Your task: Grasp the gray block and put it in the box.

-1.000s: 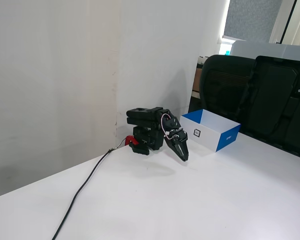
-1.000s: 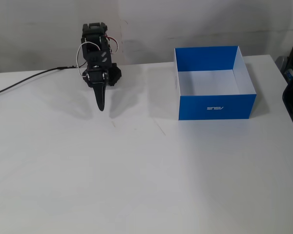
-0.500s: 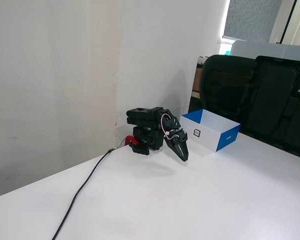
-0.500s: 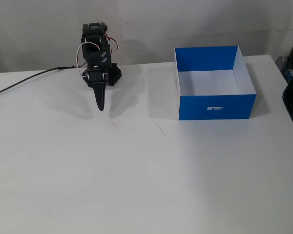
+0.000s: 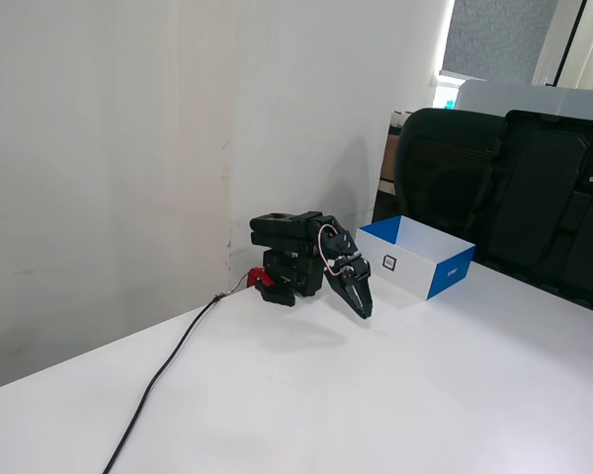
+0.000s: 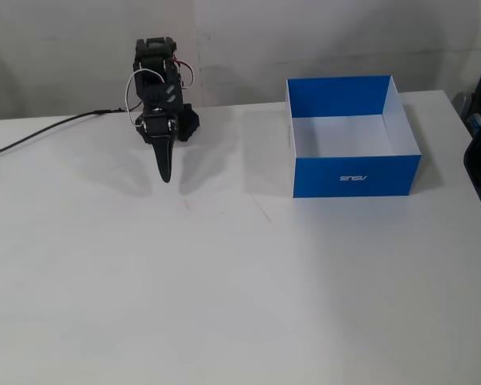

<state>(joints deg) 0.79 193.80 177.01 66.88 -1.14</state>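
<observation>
The arm sits folded at the far side of the table, its fingers pressed together into one dark point that angles down toward the surface with nothing between them. In a fixed view the fingers lie just left of the box, apart from it. In the other, the box stands well to their right, its white inside bare. The gray block shows in neither view. A black cable trails left from the arm's base.
</observation>
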